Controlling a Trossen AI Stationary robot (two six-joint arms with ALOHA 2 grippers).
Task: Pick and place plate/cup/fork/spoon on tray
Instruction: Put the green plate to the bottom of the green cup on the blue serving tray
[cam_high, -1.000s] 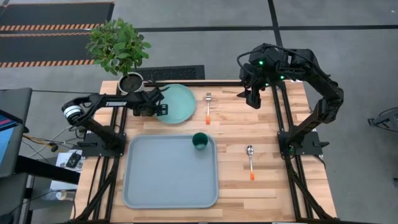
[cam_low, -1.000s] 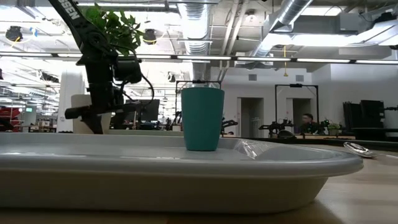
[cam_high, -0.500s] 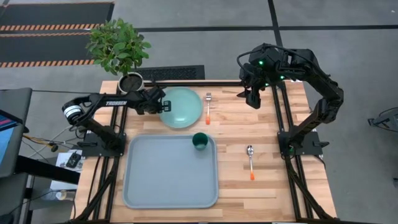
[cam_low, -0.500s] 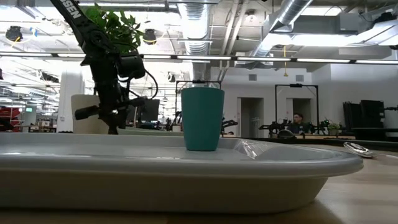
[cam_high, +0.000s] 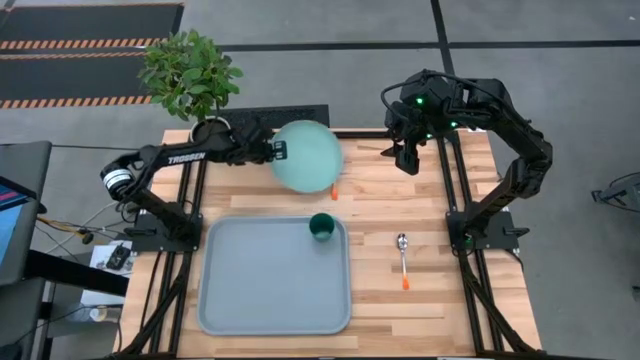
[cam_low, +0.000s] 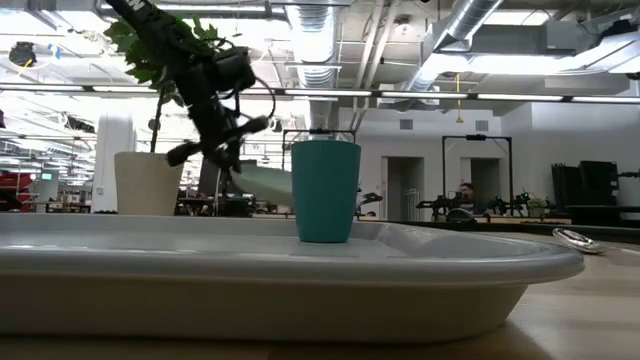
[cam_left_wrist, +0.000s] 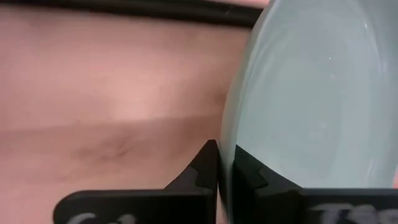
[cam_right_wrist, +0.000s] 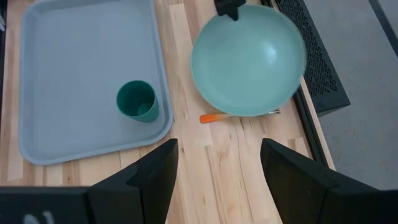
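Note:
The pale mint plate (cam_high: 308, 155) hangs over the table's far middle with my left gripper (cam_high: 275, 152) shut on its left rim. It covers most of the fork; only the orange handle tip (cam_high: 334, 193) shows. The teal cup (cam_high: 321, 226) stands upright in the far right corner of the grey-blue tray (cam_high: 260, 290). To the right of the tray, the spoon (cam_high: 402, 257) lies on the wood. My right gripper (cam_high: 408, 158) hovers open at the far right, with nothing between its fingers. My left gripper pinches the plate's rim (cam_left_wrist: 225, 155) on the plate's left side between its two fingers (cam_left_wrist: 208, 167), one on each face. The fingers reach in from the table's left. The plate is lifted clear of the table and slopes down away from the gripper (cam_low: 225, 135).
A potted plant in a white pot (cam_high: 210, 128) stands at the far left corner, close to my left arm. Black frame rails (cam_high: 455, 190) run along both sides of the table. Bare wood lies around the spoon, right of the tray.
My left gripper has shut on the plate's left rim, then risen and gone toward the table's right. The plate first slid a little to the right, then came up clear of the table and now hangs over the fork.

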